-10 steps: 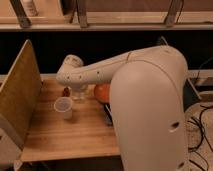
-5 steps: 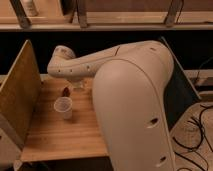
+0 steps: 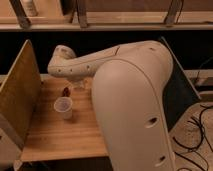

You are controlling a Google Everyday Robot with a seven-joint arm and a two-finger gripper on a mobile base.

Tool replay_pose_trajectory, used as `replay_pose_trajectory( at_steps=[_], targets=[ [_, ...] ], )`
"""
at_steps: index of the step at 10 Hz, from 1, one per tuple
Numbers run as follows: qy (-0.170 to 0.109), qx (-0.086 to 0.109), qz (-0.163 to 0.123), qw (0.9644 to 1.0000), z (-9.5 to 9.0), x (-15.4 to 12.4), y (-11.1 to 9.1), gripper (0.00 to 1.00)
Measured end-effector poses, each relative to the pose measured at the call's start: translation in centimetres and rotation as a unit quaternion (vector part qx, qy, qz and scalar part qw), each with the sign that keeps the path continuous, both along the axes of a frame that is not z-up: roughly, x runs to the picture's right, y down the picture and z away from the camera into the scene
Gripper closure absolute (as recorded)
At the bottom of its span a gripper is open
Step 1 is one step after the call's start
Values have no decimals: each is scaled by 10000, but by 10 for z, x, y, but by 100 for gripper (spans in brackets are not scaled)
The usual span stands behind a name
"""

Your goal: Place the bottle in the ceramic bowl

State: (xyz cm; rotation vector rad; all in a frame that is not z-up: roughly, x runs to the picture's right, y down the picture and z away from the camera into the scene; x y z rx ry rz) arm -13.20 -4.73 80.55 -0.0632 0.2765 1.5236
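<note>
Arm [image 3: 135, 95]: bulky white shell, fills the centre and right of the frame, reaches from lower right up to a rounded elbow at upper left of centre, hides most of the right half of the table

Table [image 3: 55, 135]: pale wooden slat top, lower left of the frame, front edge visible along the bottom

Panel [image 3: 19, 95]: tan board standing upright along the table's left side, far left of the frame

Shelf [image 3: 115, 22]: horizontal rail with slanted metal struts, across the top of the frame

Cables [image 3: 197, 132]: dark loops on the floor, lower right corner

Cup [image 3: 63, 107]: translucent plastic, upright on the table, left of centre, just left of the arm

Red object [image 3: 65, 91]: small, dark, on the table just behind the cup

Gripper: faintly visible below the arm's rounded end; cannot tell whether its jaws are released or clenched

Bottle: cannot be made out anywhere in the frame

Bowl: likewise hidden; its place cannot be told
</note>
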Motion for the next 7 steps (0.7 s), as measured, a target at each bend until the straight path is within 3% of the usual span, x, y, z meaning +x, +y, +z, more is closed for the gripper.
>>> replay_pose_trajectory(
  at_steps=[2, 6, 7],
  targets=[
    [102, 79, 3, 9999, 6, 7, -14, 100],
    [652, 389, 112, 9970, 28, 50, -67, 100],
    [754, 417, 155, 9962, 31, 57, -73, 100]
  ],
)
